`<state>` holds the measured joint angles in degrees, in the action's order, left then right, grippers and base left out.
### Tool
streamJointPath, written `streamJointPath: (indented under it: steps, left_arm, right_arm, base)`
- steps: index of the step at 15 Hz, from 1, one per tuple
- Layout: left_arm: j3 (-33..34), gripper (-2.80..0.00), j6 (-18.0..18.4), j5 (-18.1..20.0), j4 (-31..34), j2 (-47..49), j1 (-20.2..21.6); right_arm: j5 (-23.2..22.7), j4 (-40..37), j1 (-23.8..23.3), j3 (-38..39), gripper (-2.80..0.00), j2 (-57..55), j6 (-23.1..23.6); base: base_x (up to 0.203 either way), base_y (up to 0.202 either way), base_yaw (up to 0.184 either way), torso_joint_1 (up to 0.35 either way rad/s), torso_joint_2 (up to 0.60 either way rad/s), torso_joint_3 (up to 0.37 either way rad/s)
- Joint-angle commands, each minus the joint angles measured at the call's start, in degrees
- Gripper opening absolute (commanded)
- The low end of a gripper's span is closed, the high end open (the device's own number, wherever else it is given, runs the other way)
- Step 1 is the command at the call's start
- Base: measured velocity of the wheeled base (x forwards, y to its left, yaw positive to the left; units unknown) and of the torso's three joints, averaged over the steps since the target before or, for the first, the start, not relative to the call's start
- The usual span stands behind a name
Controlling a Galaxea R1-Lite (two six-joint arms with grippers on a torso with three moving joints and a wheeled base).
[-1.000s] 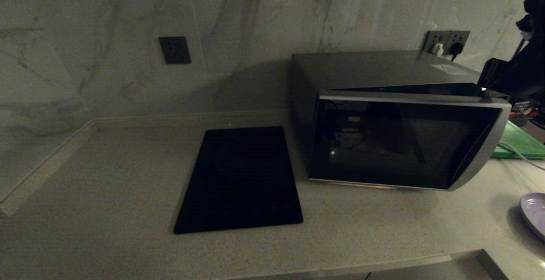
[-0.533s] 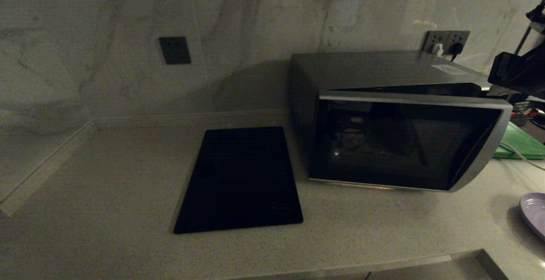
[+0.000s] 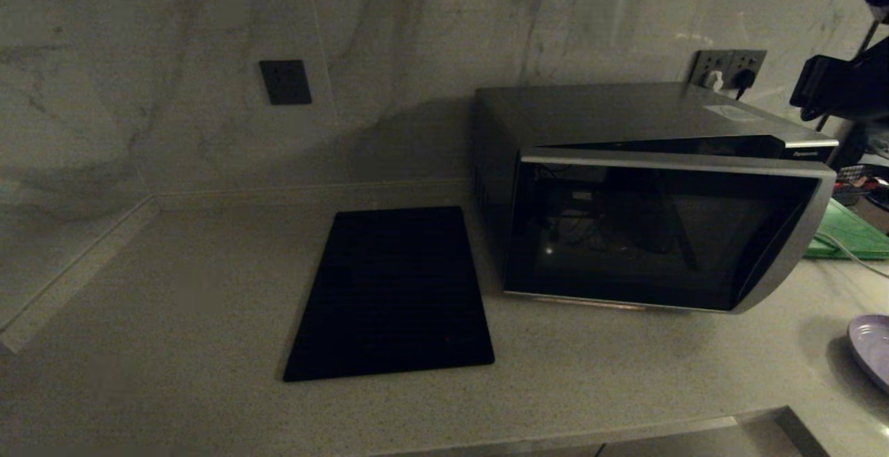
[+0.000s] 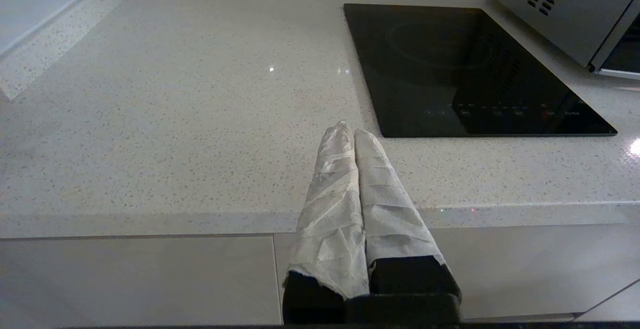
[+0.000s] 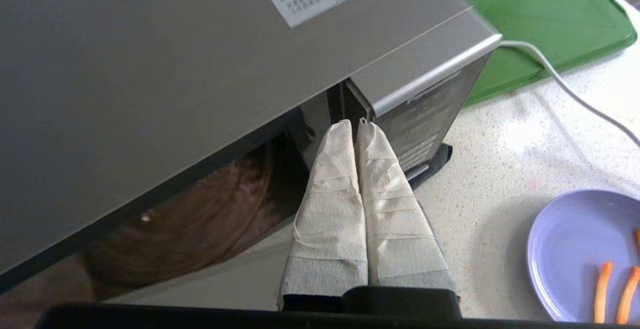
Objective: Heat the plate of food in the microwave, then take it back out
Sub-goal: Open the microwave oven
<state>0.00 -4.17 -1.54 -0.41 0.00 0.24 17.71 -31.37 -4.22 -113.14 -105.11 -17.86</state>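
The microwave (image 3: pixel 625 117) stands on the counter with its dark glass door (image 3: pixel 653 235) ajar, the handle side swung a little outward. The lilac plate (image 3: pixel 871 346) lies at the counter's far right, cut by the frame edge. In the right wrist view the plate (image 5: pixel 575 249) bears thin orange sticks (image 5: pixel 602 289). My right gripper (image 5: pixel 355 124) is shut and empty, hovering above the microwave's top right front corner near the button panel (image 5: pixel 425 119). Its dark arm (image 3: pixel 833 89) shows at the upper right. My left gripper (image 4: pixel 348 130) is shut and empty, parked over the counter's front edge.
A flat black slab (image 3: pixel 392 290) lies left of the microwave. A green board (image 3: pixel 851 235) with a white cable (image 3: pixel 851 255) across it lies to the microwave's right. Wall sockets (image 3: pixel 729 68) sit behind it. The counter (image 3: pixel 173 290) meets the wall at the left.
My right arm has lifted up and away from the microwave's top right corner. The door stays ajar, a touch wider than before.
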Motion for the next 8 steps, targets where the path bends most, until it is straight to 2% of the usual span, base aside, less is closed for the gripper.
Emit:
streamJointPath:
  steps: [1, 8]
  left_arm:
    - [0.00, -2.80, -0.05, -0.04, -0.02, 0.09, 0.02]
    - [0.00, -2.80, -0.05, -0.04, -0.02, 0.09, 0.02]
  right_arm:
    - [0.10, -0.05, 0.00, 0.37, -2.80, -2.76, -0.42]
    - [-0.57, -0.35, 0.00, 0.54, -2.80, -5.10, -0.62]
  base:
    - [0.000, 0.000, 0.000, 0.000, 0.00, 0.000]
    - [0.000, 0.000, 0.000, 0.000, 0.00, 0.000]
